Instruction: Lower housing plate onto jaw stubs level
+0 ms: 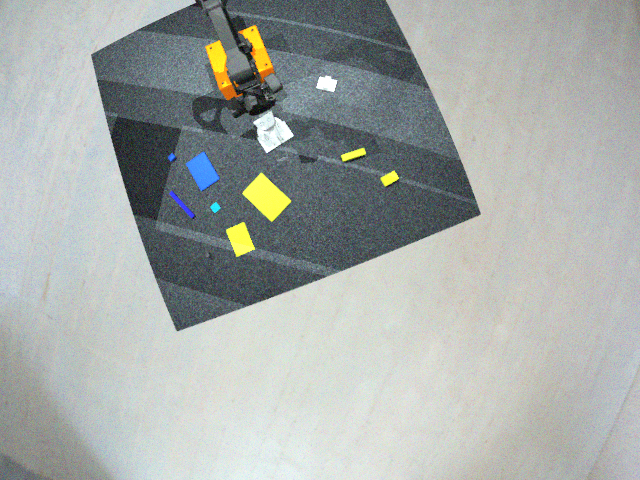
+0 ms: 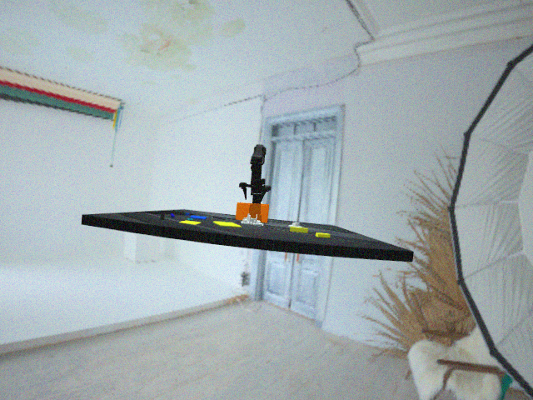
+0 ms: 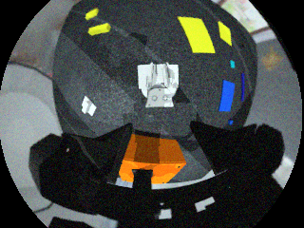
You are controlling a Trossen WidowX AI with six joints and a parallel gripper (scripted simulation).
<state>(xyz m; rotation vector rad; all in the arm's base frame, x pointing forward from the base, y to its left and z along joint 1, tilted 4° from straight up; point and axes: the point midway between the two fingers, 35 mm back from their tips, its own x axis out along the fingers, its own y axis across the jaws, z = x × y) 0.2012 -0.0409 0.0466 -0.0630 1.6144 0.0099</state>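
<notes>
The white gripper base (image 1: 266, 146) (image 3: 142, 77) lies on the dark table. Two upright white jaws (image 3: 161, 76) stand over it side by side. A white housing plate (image 1: 264, 120) (image 3: 160, 97) with two round marks lies across the jaws' end nearest the arm's mount. It looks roughly level, but its seating on the stubs is too small to tell. My gripper (image 1: 257, 102) (image 2: 254, 197) (image 3: 161, 124) is open and empty. It hangs above and back from the plate, with a visible gap in the exterior view.
A small white piece (image 1: 326, 83) (image 3: 88, 105) lies apart. Yellow slabs (image 1: 266, 196) (image 1: 240, 239), two yellow blocks (image 1: 353, 154) (image 1: 389, 178), a blue slab (image 1: 202, 171), a dark blue bar (image 1: 181, 204) and a cyan cube (image 1: 215, 207) lie farther out. The orange mount (image 3: 157, 147) is close behind.
</notes>
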